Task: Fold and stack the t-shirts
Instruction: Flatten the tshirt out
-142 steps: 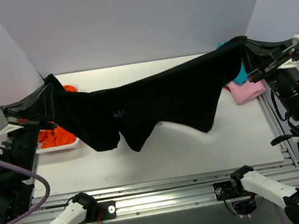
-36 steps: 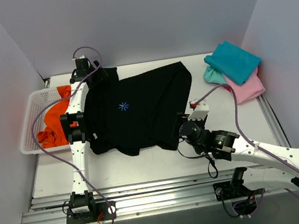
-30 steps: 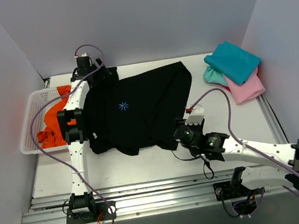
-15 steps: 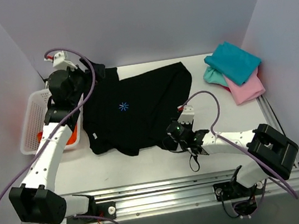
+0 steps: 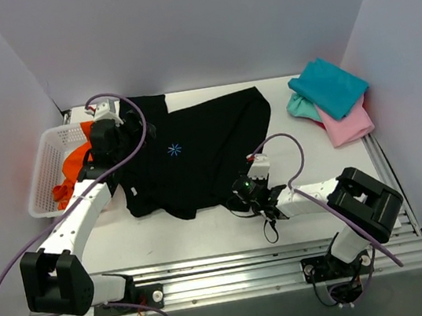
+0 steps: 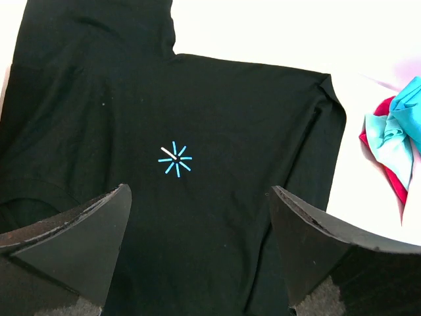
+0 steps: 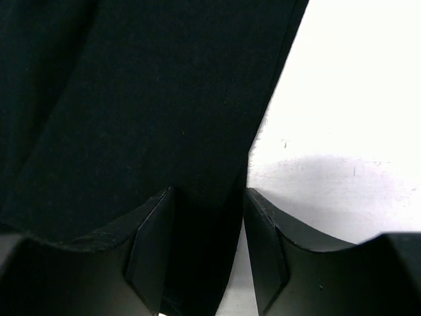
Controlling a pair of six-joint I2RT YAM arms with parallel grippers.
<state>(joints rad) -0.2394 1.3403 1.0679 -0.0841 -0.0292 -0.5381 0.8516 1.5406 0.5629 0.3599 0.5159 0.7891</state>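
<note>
A large black t-shirt [image 5: 202, 151] lies flat and face up on the white table [image 5: 168, 240], left of centre. Its blue starburst mark [image 5: 172, 149] shows, its long axis runs slantwise from the near left by the mesh basket [image 5: 39, 176] to the far right, and which end is the neck is unclear. The left gripper [image 6: 198, 197] hangs over the shirt's far-left part with its fingers spread wide and nothing between them. The right gripper [image 7: 207, 194] sits low at the shirt's near right edge, its fingers drawn partway together with black cloth between them, though whether they truly pinch it cannot be told.
</note>
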